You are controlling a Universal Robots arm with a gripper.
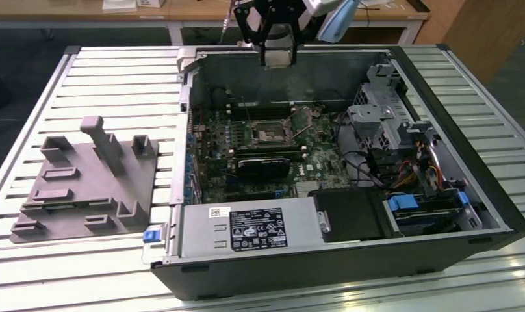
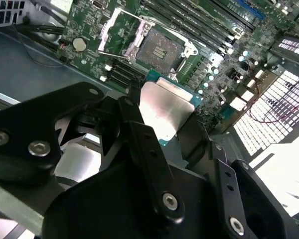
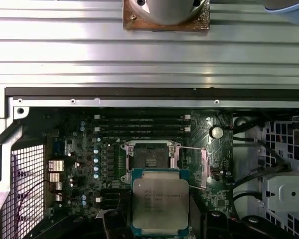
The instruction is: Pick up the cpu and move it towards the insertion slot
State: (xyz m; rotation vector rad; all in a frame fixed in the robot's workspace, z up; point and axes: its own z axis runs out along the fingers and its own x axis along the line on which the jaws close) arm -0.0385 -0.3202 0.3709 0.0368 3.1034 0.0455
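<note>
My gripper point(image 1: 277, 57) hangs above the far wall of the open computer case point(image 1: 332, 273), shut on the cpu. The cpu point(image 2: 164, 112) is a flat square chip with a silvery top and green-blue rim, held between two black fingers point(image 2: 139, 132). In the first wrist view the cpu point(image 3: 160, 199) covers the near edge of the insertion slot point(image 3: 149, 160). The insertion slot point(image 1: 269, 133) is a square socket with a dark centre and a shiny metal frame on the green board, its retaining frame point(image 2: 114, 32) swung open. The cpu is well above the board and apart from the socket point(image 2: 162, 50).
A grey tray point(image 1: 85, 188) with raised blocks lies on the slatted table at the exterior view's left. Inside the case are a black card point(image 1: 262, 166), long memory slots point(image 3: 139, 124), a power supply point(image 1: 245, 227), a metal drive cage point(image 1: 384, 117) and loose cables point(image 1: 410, 172).
</note>
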